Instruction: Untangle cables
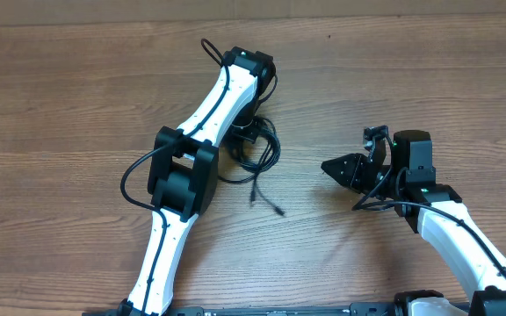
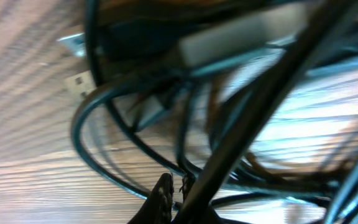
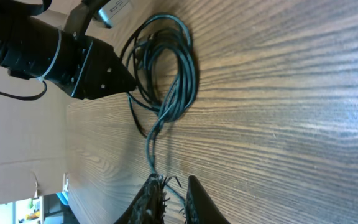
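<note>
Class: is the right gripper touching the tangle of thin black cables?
Apart. The overhead view shows bare wooden table between the right gripper and the tangle of thin black cables.

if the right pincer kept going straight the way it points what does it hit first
Probably the loose strand of the cables, lying just ahead of the right pincer; the coiled part sits farther on. Height above the table is unclear.

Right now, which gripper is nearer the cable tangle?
Left. The left gripper is down in the cables; the right gripper sits apart on their right, pointing at them.
</note>
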Controlling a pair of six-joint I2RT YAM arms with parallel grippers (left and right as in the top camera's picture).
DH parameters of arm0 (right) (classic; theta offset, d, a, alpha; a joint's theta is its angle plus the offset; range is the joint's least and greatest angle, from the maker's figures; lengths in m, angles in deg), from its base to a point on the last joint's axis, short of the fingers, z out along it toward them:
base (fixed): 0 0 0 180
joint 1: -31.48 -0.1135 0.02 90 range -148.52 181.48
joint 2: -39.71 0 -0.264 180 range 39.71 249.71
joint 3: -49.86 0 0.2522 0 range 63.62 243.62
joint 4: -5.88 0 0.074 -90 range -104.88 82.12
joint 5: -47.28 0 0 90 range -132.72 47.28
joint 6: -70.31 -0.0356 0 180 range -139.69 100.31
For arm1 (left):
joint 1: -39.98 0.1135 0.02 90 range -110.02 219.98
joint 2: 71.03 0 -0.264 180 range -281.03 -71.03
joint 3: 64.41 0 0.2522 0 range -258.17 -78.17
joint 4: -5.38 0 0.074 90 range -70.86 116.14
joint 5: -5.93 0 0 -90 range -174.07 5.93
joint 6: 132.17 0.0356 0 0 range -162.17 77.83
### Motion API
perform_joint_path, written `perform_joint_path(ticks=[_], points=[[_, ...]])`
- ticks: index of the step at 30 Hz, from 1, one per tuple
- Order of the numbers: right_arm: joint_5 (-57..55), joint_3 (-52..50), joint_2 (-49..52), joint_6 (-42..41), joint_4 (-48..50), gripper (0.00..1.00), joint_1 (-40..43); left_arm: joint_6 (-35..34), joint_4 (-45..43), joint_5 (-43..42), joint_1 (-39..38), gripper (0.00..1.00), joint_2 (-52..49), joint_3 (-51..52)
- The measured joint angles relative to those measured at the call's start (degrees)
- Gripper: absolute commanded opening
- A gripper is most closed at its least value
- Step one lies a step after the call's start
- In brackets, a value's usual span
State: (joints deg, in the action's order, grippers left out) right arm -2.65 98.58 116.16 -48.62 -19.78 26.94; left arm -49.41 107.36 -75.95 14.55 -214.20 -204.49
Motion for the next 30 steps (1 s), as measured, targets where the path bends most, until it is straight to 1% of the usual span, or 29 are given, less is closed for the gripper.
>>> perform_joint_path(ticks=[4,6,10,12,14,15,16,18,22,24,25,26,27,29,30], points=[[-0.02,0.0,0.02,-1.51,-1.42,0.1,0.0,1.49,0.13,5.77,0.0,0.13,-0.07,0.61],[0.0,0.0,0.0,-1.95,-1.79,0.1,0.0,1.42,0.57,7.67,0.0,0.13,-0.11,0.61],[-0.02,0.0,0.02,-2.47,-2.1,0.11,0.0,0.37,3.58,8.81,0.0,0.16,-0.31,-1.03],[-0.07,0.0,0.02,-2.58,-2.14,0.11,0.0,0.07,5.05,8.17,0.0,0.2,-0.44,-3.63],[-0.26,0.0,0.02,-2.58,-2.16,0.11,0.0,-0.13,6.49,6.6,0.0,0.29,-0.44,-7.04],[-0.44,0.0,0.02,-2.6,-2.14,0.11,0.0,-0.33,7.13,5.22,0.02,0.37,-0.44,-9.29],[-0.55,0.0,0.02,-2.58,-2.14,0.12,0.0,-0.5,7.19,4.17,0.02,0.49,-0.44,-10.95],[-0.68,0.0,0.02,-2.58,-2.16,0.12,0.0,-0.39,7.54,0.74,0.0,0.63,-0.42,-14.16],[-1.14,0.0,0.02,-2.69,-2.19,0.17,0.0,-1.01,7.21,-6.69,0.0,0.63,-0.42,-16.35],[-1.31,0.0,0.02,-2.8,-2.23,0.22,0.0,-1.4,6.88,-10.64,0.0,0.61,-0.42,-16.33],[-1.38,0.0,0.02,-2.84,-2.23,0.23,0.0,-1.55,6.73,-12.41,0.0,0.58,-0.42,-16.31],[-1.38,0.0,0.02,-2.89,-2.19,0.24,0.0,-1.75,6.6,-14.21,-0.07,0.54,-0.42,-16.24],[-1.4,0.0,0.02,-2.82,-2.21,0.24,0.0,-2.1,6.45,-15.5,-0.13,0.52,-0.42,-16.11],[-1.36,0.0,0.02,-2.71,-2.25,0.13,0.0,-3.58,6.01,-17.44,-0.55,0.51,-0.42,-15.04],[-1.36,0.0,0.02,-2.56,-2.21,0.1,0.0,-4.57,5.88,-17.94,-0.79,0.51,-0.42,-14.49]])
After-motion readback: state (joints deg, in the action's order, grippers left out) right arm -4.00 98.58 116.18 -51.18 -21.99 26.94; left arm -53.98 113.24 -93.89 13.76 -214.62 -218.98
